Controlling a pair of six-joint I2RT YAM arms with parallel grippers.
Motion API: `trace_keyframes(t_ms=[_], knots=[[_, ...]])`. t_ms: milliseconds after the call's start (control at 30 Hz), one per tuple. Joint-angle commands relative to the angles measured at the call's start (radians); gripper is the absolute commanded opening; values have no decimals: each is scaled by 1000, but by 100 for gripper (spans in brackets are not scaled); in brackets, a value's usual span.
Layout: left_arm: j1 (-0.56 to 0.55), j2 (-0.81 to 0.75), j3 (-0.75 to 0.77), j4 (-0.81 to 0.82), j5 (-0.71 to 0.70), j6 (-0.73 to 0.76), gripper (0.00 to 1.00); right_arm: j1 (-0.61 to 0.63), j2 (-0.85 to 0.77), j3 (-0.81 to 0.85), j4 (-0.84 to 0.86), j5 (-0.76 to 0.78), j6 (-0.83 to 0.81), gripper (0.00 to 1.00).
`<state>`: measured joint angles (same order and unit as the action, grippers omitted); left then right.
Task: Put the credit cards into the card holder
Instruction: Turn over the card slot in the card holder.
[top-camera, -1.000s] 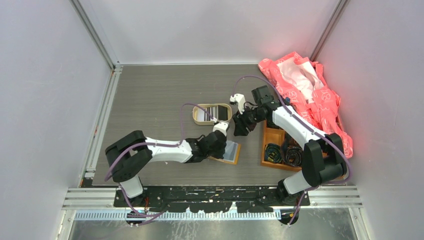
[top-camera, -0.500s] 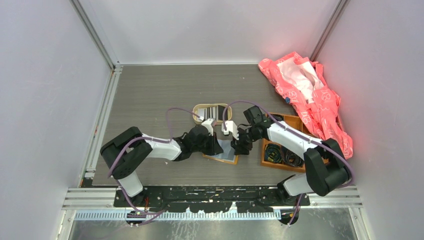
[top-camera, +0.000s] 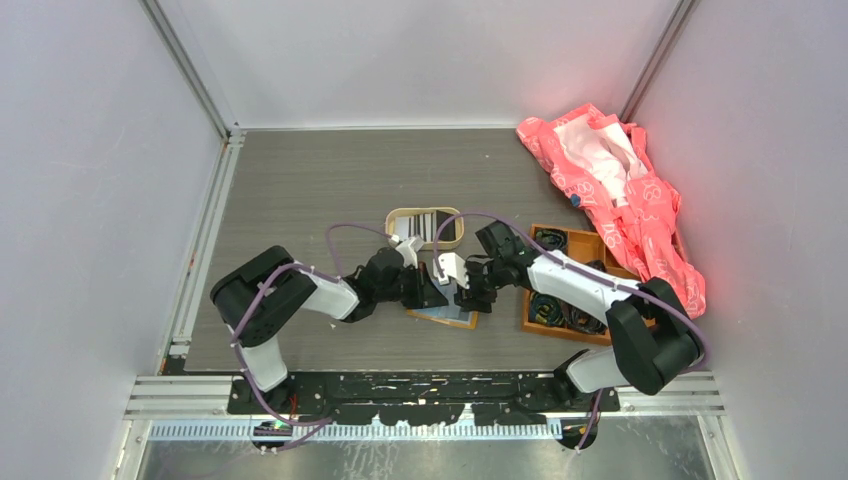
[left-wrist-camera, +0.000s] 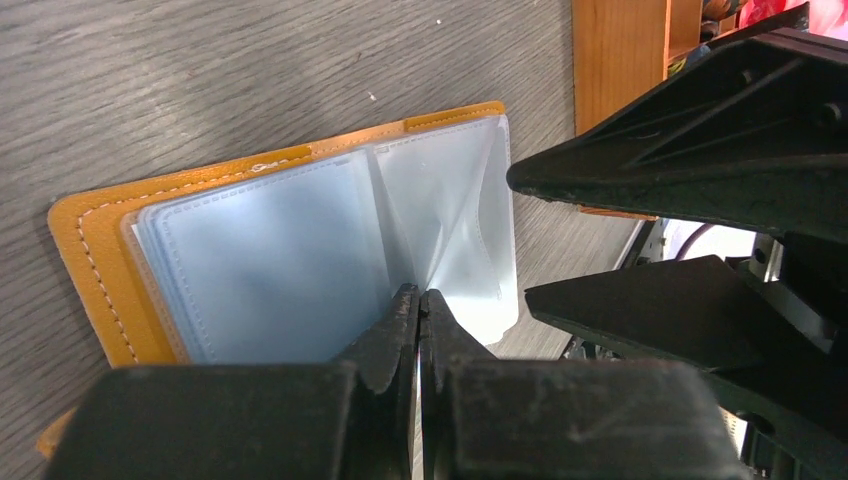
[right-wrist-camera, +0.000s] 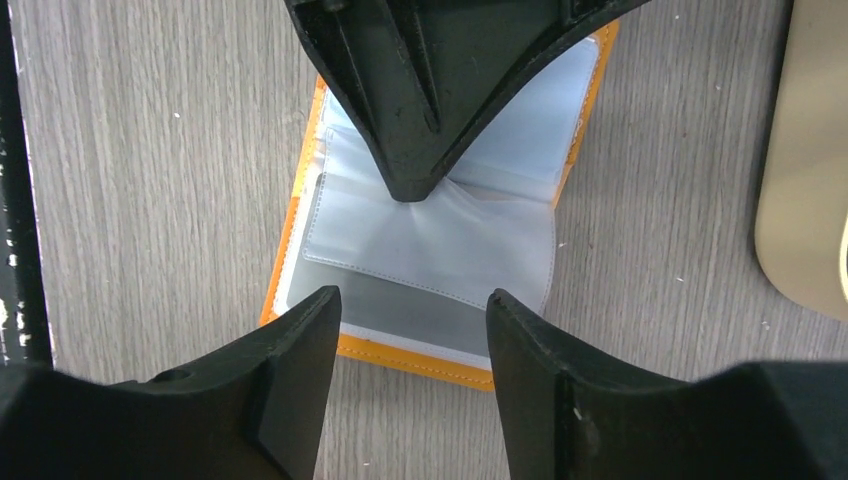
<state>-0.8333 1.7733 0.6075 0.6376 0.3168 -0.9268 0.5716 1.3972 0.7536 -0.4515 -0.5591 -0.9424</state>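
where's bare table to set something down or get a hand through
Bare table runs left of the beige tin to the left wall, and behind the tin. Crowded where the left gripper and right gripper meet over the card holder; the wooden tray and pink cloth fill the right.

**Open card holder (left-wrist-camera: 260, 260) on the desk**

It lies flat, near the desk's middle and closer to the near edge. The orange stitched cover is underneath, with clear plastic sleeves facing up (one sleeve puckers upward near the fold).
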Motion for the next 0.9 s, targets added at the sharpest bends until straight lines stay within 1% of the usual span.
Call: trace_keyframes(t_ms=[0,67,267,367,600,667,767,867], knots=[[13,16,-7,101,52,-34,1,21,-33,-10,61,26,-36,64],[16,21,-10,112,59,-40,1,33,-33,-17,75,43,-39,67],[27,40,-25,173,84,-67,1,56,-24,-31,108,89,-49,71],[35,53,-32,204,97,-83,2,66,-27,-45,137,113,-59,75],[40,58,-38,215,100,-87,3,83,-29,-69,179,165,-78,76],[40,57,-38,214,101,-86,4,90,-23,-73,198,184,-74,74],[39,53,-40,208,98,-87,7,101,-17,-78,225,205,-64,74],[39,34,-46,195,86,-82,14,103,-14,-79,246,216,-44,74]])
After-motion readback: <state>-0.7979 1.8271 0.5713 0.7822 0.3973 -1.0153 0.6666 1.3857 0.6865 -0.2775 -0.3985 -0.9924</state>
